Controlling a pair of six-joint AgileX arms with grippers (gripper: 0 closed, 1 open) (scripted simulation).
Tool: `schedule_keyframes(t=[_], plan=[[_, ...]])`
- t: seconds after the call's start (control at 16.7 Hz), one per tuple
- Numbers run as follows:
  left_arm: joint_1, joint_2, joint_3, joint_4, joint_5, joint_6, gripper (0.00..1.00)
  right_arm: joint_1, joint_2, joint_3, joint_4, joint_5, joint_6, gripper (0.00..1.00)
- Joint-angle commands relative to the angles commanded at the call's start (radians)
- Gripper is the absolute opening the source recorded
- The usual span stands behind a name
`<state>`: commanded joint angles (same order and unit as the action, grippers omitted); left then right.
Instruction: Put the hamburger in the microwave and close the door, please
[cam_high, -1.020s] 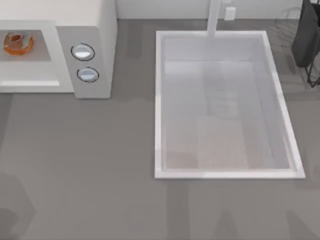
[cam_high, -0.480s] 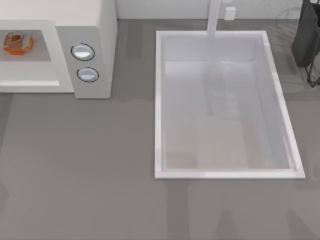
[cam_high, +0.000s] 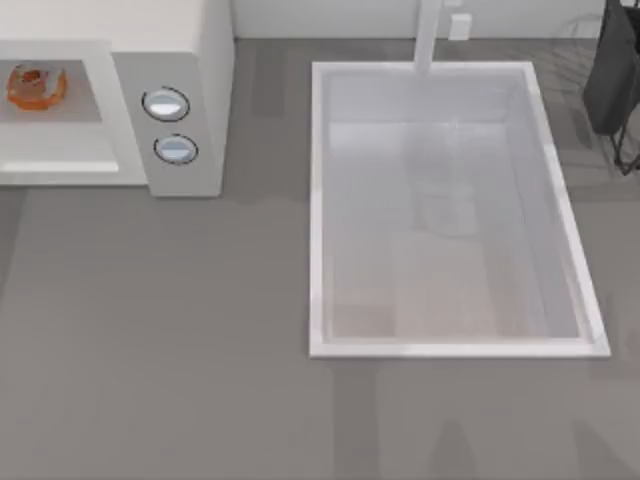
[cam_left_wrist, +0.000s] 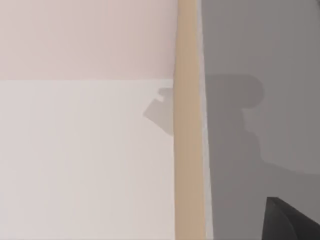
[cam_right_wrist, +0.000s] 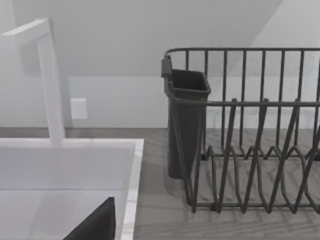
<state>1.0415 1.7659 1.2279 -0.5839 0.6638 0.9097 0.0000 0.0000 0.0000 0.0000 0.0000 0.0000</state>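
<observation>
We cannot tell whether our left or right claws are apart or together. The hamburger (cam_high: 36, 85) lies already inside the microwave (cam_high: 180, 60), on the cavity floor at the table's far left. We judge it light, soft and easy to crush, so it needs no more holding. We cannot make out the door; the counter (cam_high: 160, 330) before the microwave, beside the sink (cam_high: 316, 200), gives free room.

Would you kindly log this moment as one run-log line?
hamburger: inside microwave | sink: right of microwave | dish rack: beside sink
</observation>
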Motion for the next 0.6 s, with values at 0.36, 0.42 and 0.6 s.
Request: schedule_keyframes(t=[0.36, 0.42, 0.6], plan=[[0.0, 0.074, -0.15, 0.221, 0.006, 0.006, 0.0, 0.0, 0.0, 0.0, 0.0, 0.0, 0.0, 1.0], [0.0, 0.075, -0.153, 0.225, 0.006, 0.006, 0.0, 0.0, 0.0, 0.0, 0.0, 0.0, 0.0, 1.0], [-0.003, 0.071, -0.152, 0.221, 0.006, 0.006, 0.0, 0.0, 0.0, 0.0, 0.0, 0.0, 0.0, 1.0]])
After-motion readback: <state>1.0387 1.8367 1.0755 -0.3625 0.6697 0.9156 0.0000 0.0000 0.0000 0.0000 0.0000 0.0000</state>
